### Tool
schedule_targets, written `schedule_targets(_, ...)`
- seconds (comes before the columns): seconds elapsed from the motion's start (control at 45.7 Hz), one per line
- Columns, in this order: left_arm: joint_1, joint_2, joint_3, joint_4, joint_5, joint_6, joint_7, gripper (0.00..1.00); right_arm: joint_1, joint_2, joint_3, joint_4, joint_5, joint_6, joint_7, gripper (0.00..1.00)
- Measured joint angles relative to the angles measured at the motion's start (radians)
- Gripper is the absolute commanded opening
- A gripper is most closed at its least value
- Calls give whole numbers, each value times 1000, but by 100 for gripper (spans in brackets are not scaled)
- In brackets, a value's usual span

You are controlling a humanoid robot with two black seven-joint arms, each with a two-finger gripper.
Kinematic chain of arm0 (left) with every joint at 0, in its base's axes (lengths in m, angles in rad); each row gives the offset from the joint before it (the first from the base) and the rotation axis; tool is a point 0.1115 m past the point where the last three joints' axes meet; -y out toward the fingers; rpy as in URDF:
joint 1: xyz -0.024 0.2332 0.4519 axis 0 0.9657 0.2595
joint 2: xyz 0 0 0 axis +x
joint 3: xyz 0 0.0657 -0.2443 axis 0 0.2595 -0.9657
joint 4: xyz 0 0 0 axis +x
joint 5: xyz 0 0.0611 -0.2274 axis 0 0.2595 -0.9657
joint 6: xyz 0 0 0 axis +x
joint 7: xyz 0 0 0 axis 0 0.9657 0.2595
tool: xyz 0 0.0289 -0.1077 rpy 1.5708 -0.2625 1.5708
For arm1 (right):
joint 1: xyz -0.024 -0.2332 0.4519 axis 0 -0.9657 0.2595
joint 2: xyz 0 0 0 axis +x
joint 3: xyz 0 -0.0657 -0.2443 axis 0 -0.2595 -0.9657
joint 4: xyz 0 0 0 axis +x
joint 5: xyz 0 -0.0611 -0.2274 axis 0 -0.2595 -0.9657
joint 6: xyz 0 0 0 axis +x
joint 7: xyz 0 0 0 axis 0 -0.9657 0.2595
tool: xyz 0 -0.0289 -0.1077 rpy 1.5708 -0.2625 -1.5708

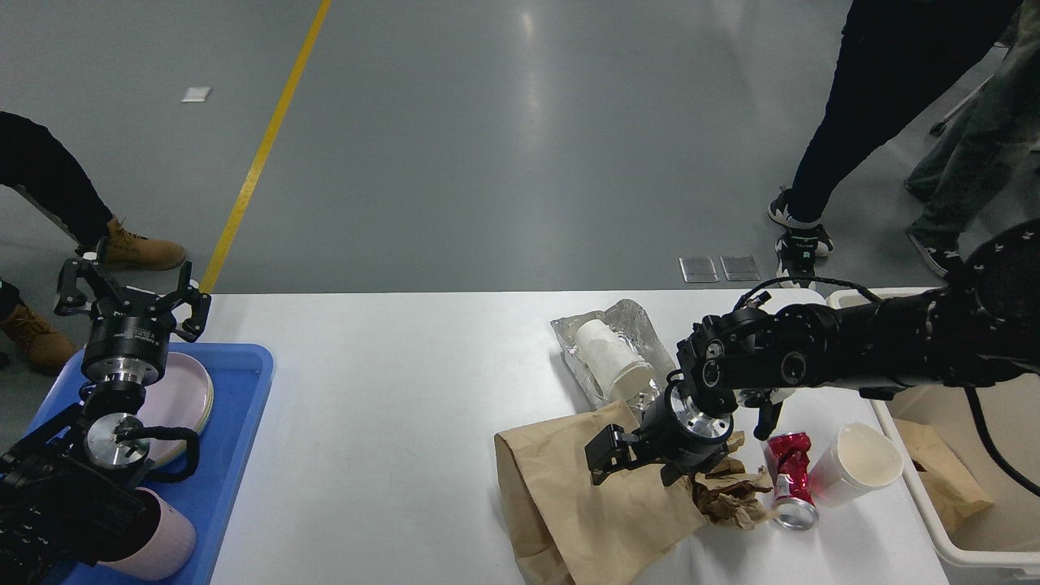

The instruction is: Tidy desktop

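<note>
The white desktop point(390, 406) carries litter on its right half. A flat brown paper bag point(577, 512) lies at the front. My right gripper point(635, 465) is down at the bag's upper right edge, fingers spread, holding nothing that I can see. Beside it lie crumpled brown paper point(731, 496), a crushed red can point(788, 475) and a tipped white paper cup point(857, 463). Another white cup point(609, 361) lies on a foil wrapper point(630, 321) behind. My left gripper point(130, 292) is open and empty, above the far end of the blue tray point(244, 422).
The blue tray holds a pink plate point(183, 398) and a pink cup point(166, 544). A cream-white bin point(930, 536) at the table's right edge holds brown paper point(942, 479). People stand beyond the far right and far left of the table.
</note>
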Motion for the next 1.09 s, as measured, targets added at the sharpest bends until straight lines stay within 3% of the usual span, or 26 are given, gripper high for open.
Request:
schedule_targets(0.088, 0, 0, 0, 0, 0, 0, 0, 96, -18, 4, 0, -4, 0, -8, -1, 98)
schedule_targets(0.285, 0, 0, 0, 0, 0, 0, 0, 96, -60, 15, 2, -10, 0, -61, -1, 81)
schedule_targets(0.547, 0, 0, 0, 0, 0, 0, 0, 96, -98, 19, 2, -10, 1, -96, -2, 29)
schedule_targets(0.723, 0, 0, 0, 1, 0, 0, 0, 96, -111, 19, 2, -10, 4, -86, -2, 0)
schedule_targets(1.095, 0, 0, 0, 1, 0, 0, 0, 96, -126, 19, 3, -6, 15, -53, -3, 0)
